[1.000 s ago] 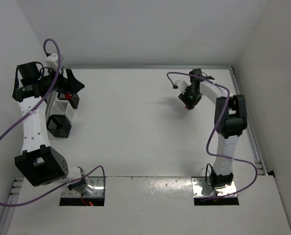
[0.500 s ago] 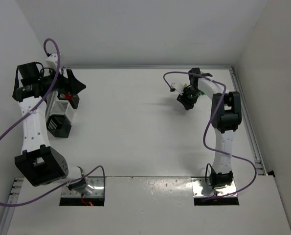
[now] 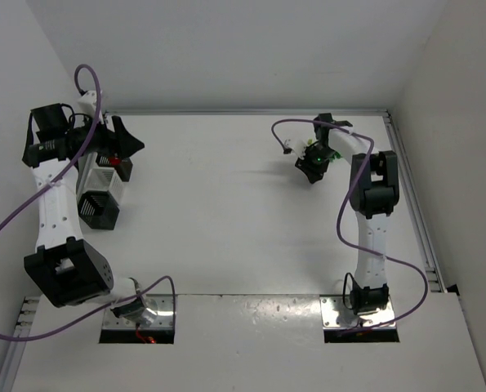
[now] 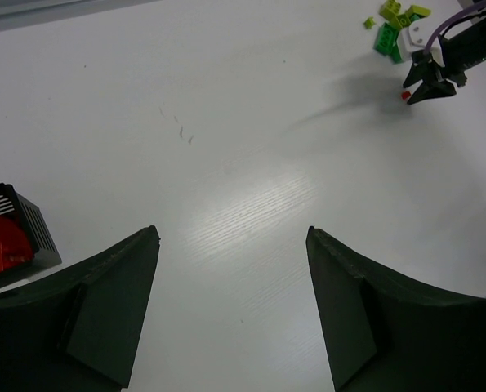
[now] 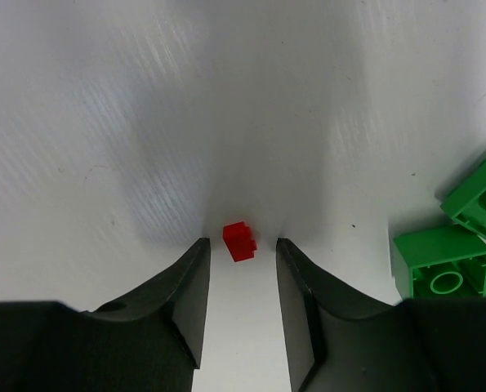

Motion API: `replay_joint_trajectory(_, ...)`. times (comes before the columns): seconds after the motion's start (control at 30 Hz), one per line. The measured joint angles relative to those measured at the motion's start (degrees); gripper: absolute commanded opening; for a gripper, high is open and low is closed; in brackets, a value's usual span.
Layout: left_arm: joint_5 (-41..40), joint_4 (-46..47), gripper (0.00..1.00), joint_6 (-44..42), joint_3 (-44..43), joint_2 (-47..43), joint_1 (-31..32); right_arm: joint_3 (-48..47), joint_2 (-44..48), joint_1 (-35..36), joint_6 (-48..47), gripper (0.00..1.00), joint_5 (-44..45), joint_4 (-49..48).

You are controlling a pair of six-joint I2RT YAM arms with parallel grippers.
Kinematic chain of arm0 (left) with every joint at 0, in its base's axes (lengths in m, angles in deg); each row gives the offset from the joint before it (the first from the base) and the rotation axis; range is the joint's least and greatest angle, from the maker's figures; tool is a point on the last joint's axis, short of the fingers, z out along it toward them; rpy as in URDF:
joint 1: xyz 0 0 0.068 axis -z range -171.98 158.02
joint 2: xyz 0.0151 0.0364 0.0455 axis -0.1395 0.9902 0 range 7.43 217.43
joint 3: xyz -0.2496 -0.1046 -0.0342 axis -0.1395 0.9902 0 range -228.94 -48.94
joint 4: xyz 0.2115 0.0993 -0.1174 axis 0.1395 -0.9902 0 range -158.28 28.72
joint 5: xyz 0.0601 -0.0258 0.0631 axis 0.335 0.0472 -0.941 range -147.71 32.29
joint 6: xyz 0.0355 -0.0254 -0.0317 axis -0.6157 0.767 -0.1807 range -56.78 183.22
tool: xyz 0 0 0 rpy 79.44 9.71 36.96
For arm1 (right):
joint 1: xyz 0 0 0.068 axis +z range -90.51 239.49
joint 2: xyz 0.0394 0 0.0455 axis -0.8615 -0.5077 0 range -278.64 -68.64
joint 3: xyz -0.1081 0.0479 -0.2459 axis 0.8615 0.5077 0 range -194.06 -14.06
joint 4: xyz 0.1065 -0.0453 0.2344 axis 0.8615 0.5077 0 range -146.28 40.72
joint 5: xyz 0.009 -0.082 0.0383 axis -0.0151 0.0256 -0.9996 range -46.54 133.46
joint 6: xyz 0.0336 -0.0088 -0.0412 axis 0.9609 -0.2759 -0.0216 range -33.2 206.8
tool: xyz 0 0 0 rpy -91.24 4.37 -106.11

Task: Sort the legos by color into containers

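Observation:
A tiny red lego (image 5: 239,241) lies on the white table right at the tips of my right gripper (image 5: 243,242). The jaws are open, with a small gap on each side of the brick. Dark green legos (image 5: 440,263) lie just to its right. In the left wrist view, yellow-green and green legos (image 4: 392,24) are heaped far off beside the right gripper (image 4: 430,79). My left gripper (image 4: 233,233) hangs open and empty above the table. A black container (image 4: 14,233) holding red bricks sits at its left. From above, the containers (image 3: 98,208) stand in a row under the left gripper (image 3: 122,144).
A white bin (image 3: 102,175) stands between the two black ones along the table's left edge. A rail (image 3: 414,204) runs down the right edge. Walls close the back and both sides. A purple cable (image 3: 287,126) loops beside the right wrist.
The right arm has shifted slightly left and its gripper has settled over the red lego; its jaws widened briefly, then narrowed again. The left arm has barely moved.

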Motion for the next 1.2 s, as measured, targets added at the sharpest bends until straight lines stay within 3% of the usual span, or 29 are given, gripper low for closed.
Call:
replay_joint_trajectory(0.3, 0.0, -0.1, 0.79, 0.0, 0.0, 1.1, 0.0, 0.2, 0.0, 0.0, 0.0, 0.27, 0.1, -0.6)
replay_joint_trajectory(0.57, 0.0, -0.2, 0.79, 0.2, 0.0, 2.2, 0.0, 1.6, 0.7, 0.4, -0.2, 0.10, 0.6, -2.1)
replay_joint_trajectory(0.8, 1.0, 0.0, 0.79, -0.1, 0.5, 2.1, 0.0, 4.2, 2.4, 0.5, -0.8, 0.06, 0.4, -3.8)
replay_joint_trajectory(0.97, 5.0, 1.1, 0.79, -0.5, 6.4, -0.2, 0.1, 5.0, 3.5, 0.5, 1.9, 0.05, -7.6, 1.0)
replay_joint_trajectory(1.2, 11.4, 4.1, 0.77, -0.4, 19.7, -6.9, 5.0, 2.4, 7.6, 2.8, 8.2, 0.04, -28.2, 14.1)
